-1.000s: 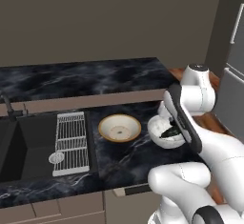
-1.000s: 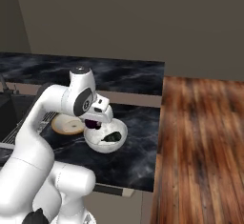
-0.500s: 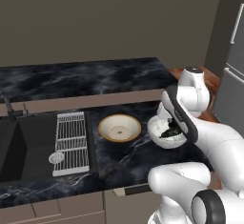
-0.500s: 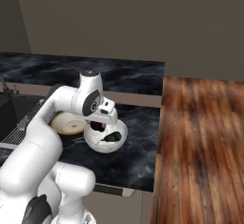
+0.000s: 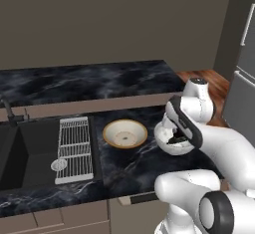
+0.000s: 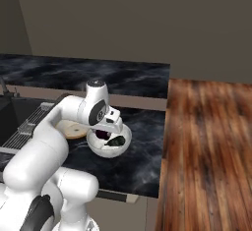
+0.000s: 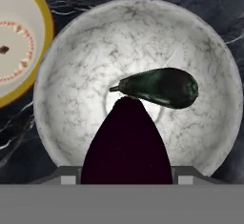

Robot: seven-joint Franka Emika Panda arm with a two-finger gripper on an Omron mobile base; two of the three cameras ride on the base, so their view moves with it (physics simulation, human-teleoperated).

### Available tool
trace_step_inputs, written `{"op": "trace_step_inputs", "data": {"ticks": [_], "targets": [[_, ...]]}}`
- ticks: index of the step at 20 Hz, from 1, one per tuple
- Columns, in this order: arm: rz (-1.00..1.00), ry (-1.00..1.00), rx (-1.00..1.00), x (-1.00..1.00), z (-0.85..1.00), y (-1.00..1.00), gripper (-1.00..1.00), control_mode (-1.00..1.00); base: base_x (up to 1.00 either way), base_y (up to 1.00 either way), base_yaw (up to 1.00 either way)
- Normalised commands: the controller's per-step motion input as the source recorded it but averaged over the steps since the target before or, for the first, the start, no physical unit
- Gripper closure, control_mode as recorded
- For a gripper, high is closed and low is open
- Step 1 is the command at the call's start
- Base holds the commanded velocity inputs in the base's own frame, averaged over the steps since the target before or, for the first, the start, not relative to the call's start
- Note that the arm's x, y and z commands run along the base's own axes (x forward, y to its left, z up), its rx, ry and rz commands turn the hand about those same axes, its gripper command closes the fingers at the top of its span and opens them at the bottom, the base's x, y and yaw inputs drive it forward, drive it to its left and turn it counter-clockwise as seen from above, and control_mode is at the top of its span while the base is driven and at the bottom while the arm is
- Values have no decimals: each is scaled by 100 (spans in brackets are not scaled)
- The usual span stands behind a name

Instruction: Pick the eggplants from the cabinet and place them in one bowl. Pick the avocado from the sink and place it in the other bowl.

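Gripper (image 6: 109,130) partly closed on a dark purple eggplant (image 7: 127,144), held pointing down over the white marbled bowl (image 7: 81,61); fingertips visible at either side of the eggplant in the hand view. Eggplant's narrow end close to or touching a second, dark green-black eggplant (image 7: 159,87) lying on its side at the bowl's centre; contact not resolvable. In the right base view, purple eggplant (image 6: 103,134) visible just under the hand, inside the rim of the white bowl (image 6: 118,150), green one (image 6: 116,140) beside it.

In the left base view, gripper (image 5: 175,137) hidden by the forearm; white bowl (image 5: 169,147) partly covered by the arm. Tan bowl with yellow rim (image 5: 124,133) just beside the white bowl on its left, apart from it, speckled pattern inside. Both on the black marble counter (image 5: 124,166). White wire rack (image 5: 74,148) further left, at the edge of the dark sink (image 5: 20,156). Avocado not discernible.

Versus a second ago: grip width unchanged, eggplant still clamped. Wrist lower and further right over the white bowl. Bowls, rack unmoved.
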Motion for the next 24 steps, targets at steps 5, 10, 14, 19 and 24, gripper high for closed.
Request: {"op": "trace_step_inputs", "data": {"ticks": [5, 10, 14, 19, 24], "targets": [[0, 0, 0, 1, -11, 0, 100, -100, 0, 0, 0], [0, -1, 0, 0, -9, -3, 100, -100, 0, 0, 0], [0, 0, 0, 0, -23, 0, 100, -100, 0, 0, 0], [0, 0, 0, 0, -23, 0, 100, -100, 0, 0, 0], [0, 0, 0, 2, -14, 0, 100, -100, 0, 0, 0]]}}
